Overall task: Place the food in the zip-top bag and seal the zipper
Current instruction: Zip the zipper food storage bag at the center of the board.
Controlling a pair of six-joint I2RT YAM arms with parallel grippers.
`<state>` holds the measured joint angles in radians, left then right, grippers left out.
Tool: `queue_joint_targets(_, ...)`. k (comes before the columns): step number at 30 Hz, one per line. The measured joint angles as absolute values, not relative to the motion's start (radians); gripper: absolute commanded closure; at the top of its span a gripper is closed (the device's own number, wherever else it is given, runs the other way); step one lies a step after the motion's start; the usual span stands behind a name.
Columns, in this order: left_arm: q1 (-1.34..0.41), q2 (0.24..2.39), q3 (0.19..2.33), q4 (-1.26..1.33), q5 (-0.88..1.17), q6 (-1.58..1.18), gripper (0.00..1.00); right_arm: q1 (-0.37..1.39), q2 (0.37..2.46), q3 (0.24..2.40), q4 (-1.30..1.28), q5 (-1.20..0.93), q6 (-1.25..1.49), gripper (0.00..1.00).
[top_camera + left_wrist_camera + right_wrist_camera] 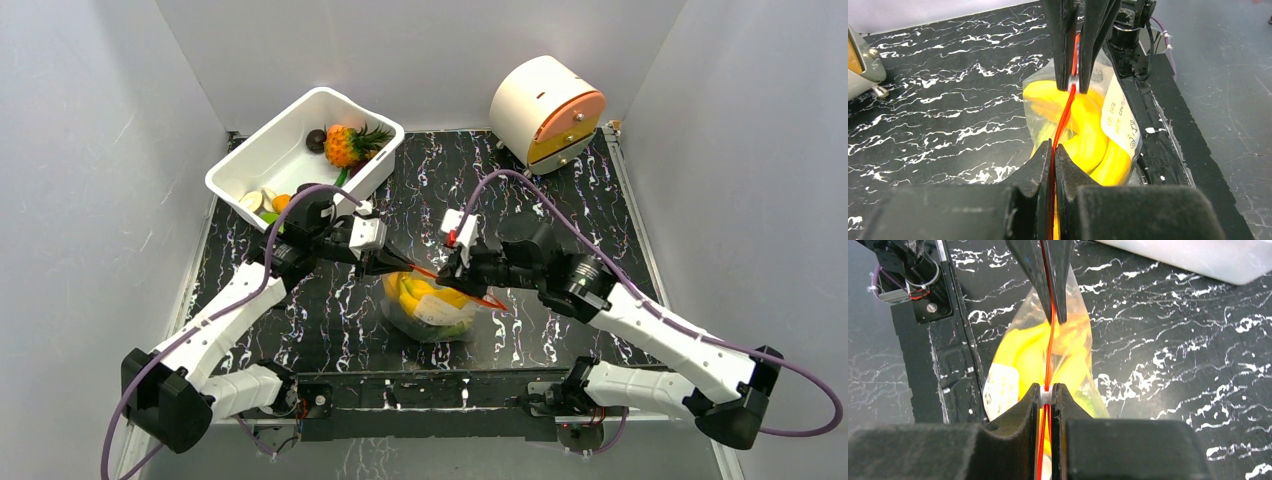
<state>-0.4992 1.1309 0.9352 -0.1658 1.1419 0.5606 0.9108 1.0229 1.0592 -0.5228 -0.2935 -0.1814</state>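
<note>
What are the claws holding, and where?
Both pinch the bag by its red zipper. The left claw and the right claw grip separate spots along it.

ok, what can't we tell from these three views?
- Thin red zipper strip: sealed or not; both wrist views, black fingers cover its ends.
- Food beneath the yellow toy bananas: wrist views, crinkly clear plastic bag glares.
- White rectangular tub's near corner: top view, left arm covers it.

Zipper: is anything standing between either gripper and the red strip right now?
Only the small whitish slider, at the right gripper. The left gripper is shut directly on the zipper and the right gripper on its slider, apart along the mouth of the zip-top bag, bare strip between them.
</note>
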Motion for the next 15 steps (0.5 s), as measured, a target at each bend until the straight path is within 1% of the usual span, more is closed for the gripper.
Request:
queue_joint_targets(10, -0.486, 1.099, 0.939, -0.188, 1.049, 0.577, 1.00, 0.910, 0.868, 1.018, -0.625, -0.185, -0.137, 1.00)
queue_joint_targets(15, -0.470, 1.066, 0.939, -0.188, 0.970, 0.576, 1.00, 0.911, 0.812, 1.021, -0.698, -0.115, -0.113, 1.00)
